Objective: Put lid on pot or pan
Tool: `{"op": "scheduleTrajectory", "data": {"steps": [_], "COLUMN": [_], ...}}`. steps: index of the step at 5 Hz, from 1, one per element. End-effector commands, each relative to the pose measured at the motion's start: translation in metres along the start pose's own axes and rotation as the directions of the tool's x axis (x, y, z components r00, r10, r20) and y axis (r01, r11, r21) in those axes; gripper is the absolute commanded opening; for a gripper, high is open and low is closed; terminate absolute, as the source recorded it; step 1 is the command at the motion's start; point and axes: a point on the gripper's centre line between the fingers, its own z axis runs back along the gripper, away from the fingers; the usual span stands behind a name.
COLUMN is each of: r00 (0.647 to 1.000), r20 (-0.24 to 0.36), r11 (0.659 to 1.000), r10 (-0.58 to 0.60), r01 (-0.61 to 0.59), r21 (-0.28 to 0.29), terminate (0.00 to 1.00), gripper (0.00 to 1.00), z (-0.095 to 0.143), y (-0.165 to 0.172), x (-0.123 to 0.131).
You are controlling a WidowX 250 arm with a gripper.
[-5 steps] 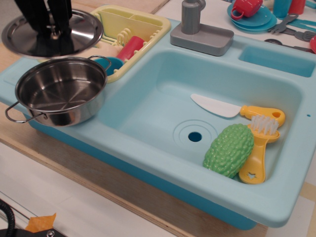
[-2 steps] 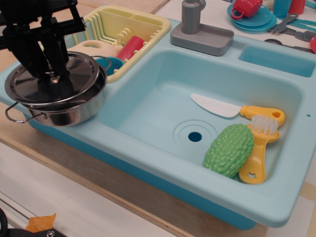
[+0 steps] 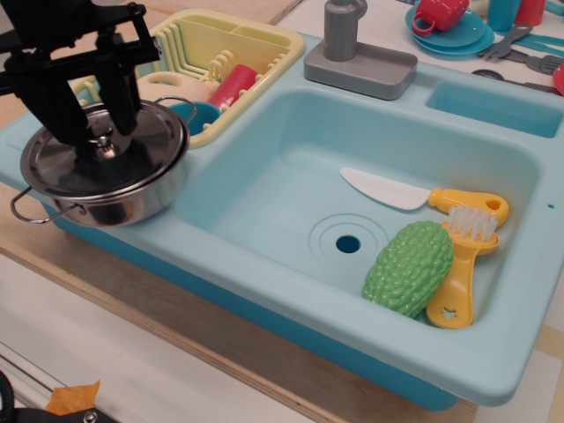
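The shiny steel pot stands on the left ledge of the blue toy sink, with a wire loop handle at its front left. The round steel lid lies flat on the pot's rim and covers it. My black gripper hangs straight down over the lid's centre. Its fingers stand spread on either side of the small knob, and they look open and apart from it.
A yellow dish rack with a red cup stands just behind the pot. A grey faucet is at the back. In the basin lie a white knife, a green vegetable and a yellow brush.
The gripper carried the lid from above the pot down onto it. The lid was tilted, and now it sits flat on the rim. The fingers have spread apart from the knob.
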Motion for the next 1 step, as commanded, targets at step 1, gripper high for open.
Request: {"op": "scheduleTrajectory", "data": {"steps": [1], "r00": [1.0], "r20": [0.02], "r11": [1.0], "r10": [-0.02], "r01": [0.021], "r21": [-0.007], "terminate": [1.0], "gripper": [1.0], "z": [0.0071], "y": [-0.0013], "x": [0.0059]}}
